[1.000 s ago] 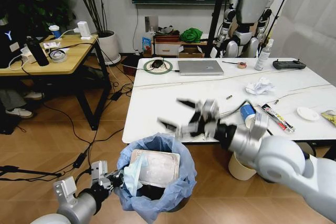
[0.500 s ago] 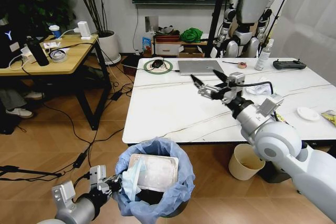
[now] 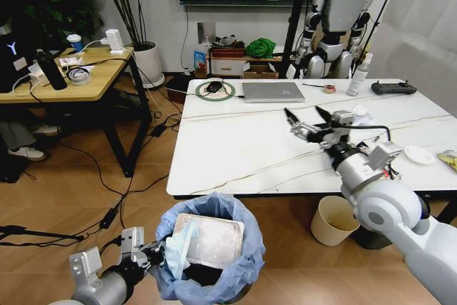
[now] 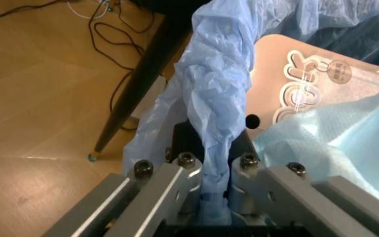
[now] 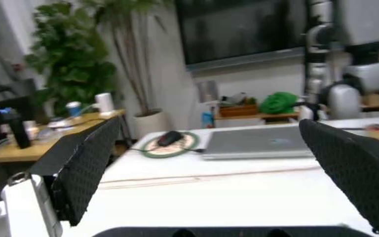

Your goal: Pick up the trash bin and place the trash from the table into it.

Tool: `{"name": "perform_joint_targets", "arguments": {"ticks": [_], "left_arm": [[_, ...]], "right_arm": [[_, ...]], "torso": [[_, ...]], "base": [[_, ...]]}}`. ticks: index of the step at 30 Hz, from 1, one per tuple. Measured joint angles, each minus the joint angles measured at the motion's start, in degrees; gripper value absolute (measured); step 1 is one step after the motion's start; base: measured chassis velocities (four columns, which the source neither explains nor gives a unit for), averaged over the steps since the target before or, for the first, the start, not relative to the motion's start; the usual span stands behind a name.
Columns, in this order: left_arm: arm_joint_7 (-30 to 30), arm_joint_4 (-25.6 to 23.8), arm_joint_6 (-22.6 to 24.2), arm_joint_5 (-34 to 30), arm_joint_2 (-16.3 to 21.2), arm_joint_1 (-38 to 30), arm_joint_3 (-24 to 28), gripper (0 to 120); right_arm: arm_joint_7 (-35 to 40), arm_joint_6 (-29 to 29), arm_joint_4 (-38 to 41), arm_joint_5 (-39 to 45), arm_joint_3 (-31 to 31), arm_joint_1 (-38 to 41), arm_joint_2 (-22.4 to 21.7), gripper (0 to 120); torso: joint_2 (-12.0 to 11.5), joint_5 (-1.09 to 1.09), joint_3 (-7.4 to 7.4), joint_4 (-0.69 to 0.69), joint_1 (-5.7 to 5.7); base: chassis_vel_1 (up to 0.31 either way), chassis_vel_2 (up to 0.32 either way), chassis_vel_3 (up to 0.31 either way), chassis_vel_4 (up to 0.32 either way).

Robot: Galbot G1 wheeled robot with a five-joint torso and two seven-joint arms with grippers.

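blue-bagged bin near the floor before the table, flat package inside, white tissue wad far right on the tabletop

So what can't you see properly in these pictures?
- Bottom of the trash bin: head view, covered by a flat package and blue bag.
- Yellow thing on the table: head view, cut off by the edge.
- Crumpled tissue: head view, partly behind the right gripper.
- Left gripper jaws: left wrist view, wrapped in bag.

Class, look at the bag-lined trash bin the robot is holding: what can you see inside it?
Inside the trash bin: a flat pale package lying across the opening, with light-blue sheet material beside it. Anything beneath them is hidden.
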Motion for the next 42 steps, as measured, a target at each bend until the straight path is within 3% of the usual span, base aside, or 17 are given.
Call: {"name": "perform_joint_targets", "arguments": {"ticks": [2, 4, 9, 17, 27, 42], "left_arm": [[0.03, 0.0, 0.05, -0.02, 0.31, -0.09, 0.0, 0], [0.07, 0.0, 0.15, -0.16, 1.28, -0.56, 0.37, 0], [0.19, -0.03, 0.47, -0.33, 2.95, -1.34, 1.34, 0], [0.61, 1.1, 0.75, -1.13, 6.05, -4.42, 2.87, 0], [0.88, 1.69, 0.63, -1.68, 6.3, -5.54, 3.19, 0], [1.01, 1.37, 0.39, -0.67, 4.63, -4.17, 2.21, 0]], "right_arm": [[0.05, -0.21, -0.38, -0.46, 1.39, -0.98, 0.54, 100], [-0.69, -0.47, -3.19, -3.54, 8.33, -6.63, 3.39, 100], [-3.21, 0.22, -6.23, -8.82, 15.78, -14.13, 6.29, 100], [-9.18, 0.3, -6.5, -12.72, 23.91, -23.01, 8.78, 100], [-14.71, 3.37, -10.76, -15.7, 22.81, -24.91, 10.01, 100], [-20.25, 4.49, -19.67, -11.84, 18.26, -19.55, 8.09, 100]], "torso": [[0.0, 0.01, 0.0, 0.0, 0.0], [0.0, 0.0, 0.0, 0.01, 0.0], [0.0, 0.03, 0.0, -0.02, 0.0], [0.0, 0.0, 0.0, -0.02, 0.0], [0.0, 0.01, 0.0, -0.01, 0.0], [0.0, 0.0, 0.01, 0.0, 0.0]], "base": [[0.0, 0.0, 0.0, 0.0], [0.0, 0.0, 0.0, 0.0], [0.0, 0.0, 0.0, 0.0], [0.0, 0.0, 0.0, 0.0], [0.0, 0.0, 0.0, 0.0], [0.0, 0.0, 0.0, 0.0]]}}
